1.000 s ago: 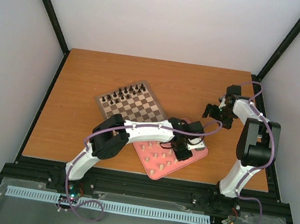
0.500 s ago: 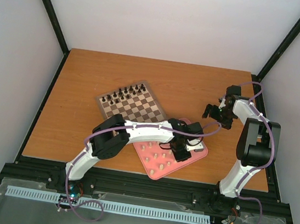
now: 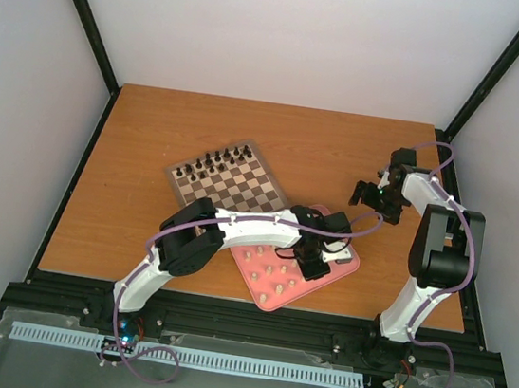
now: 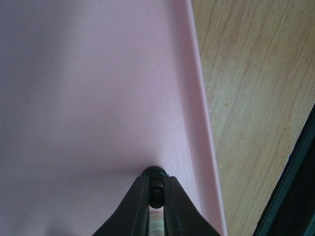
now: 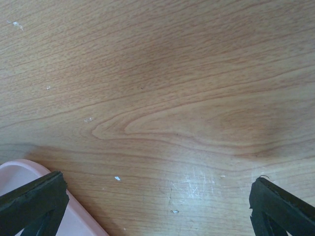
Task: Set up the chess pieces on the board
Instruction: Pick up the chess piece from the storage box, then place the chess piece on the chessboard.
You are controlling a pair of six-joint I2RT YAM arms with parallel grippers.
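Left gripper [image 4: 156,182] nips shut on a tiny chessman [image 4: 156,190], likely light, hard and slippery, best pinched mid-body, over the pink tray [image 4: 98,98]; right gripper [image 5: 156,196] gapes empty.

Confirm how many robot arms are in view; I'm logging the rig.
2. The left arm reaches over the pink tray, fingers shut on a chess piece. The right arm stands at the right of the table, fingers open over wood.

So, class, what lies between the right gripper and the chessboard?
Only bare table, seen in the top view: nothing stands between the board and the right gripper, and the pink tray sits nearer than that stretch.
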